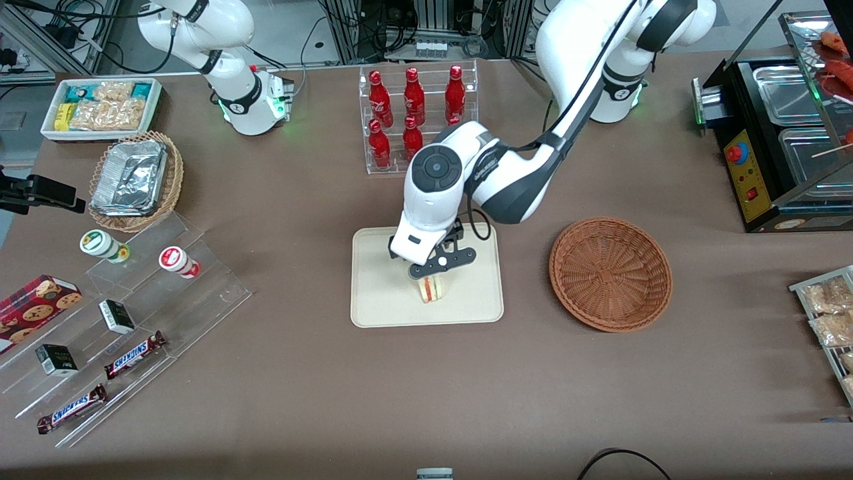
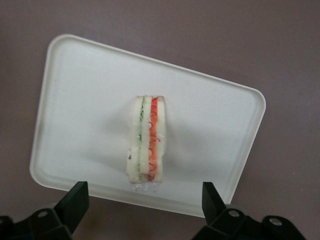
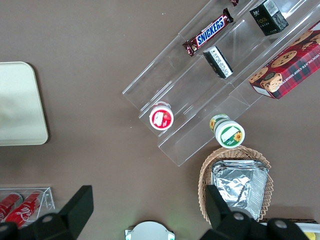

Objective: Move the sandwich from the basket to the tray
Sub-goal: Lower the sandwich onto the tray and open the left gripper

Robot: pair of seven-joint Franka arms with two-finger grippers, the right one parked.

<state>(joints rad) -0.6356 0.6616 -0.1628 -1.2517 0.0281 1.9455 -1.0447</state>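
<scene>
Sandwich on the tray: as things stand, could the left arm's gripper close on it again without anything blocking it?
Probably yes. The gripper hangs open right above the sandwich, which stands on edge on the tray. The fingers sit apart on either side of it, and nothing else on the tray crowds it.

Around me a matte brown table (image 1: 300,400) fills nearly everything, evenly lit with soft shadows; at its edge farthest from the front camera stand metal frames (image 1: 426,20) with dark cables (image 1: 330,30), over grey floor (image 1: 16,110)

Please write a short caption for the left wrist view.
Open claw above the sandwich standing on the tray.
</scene>
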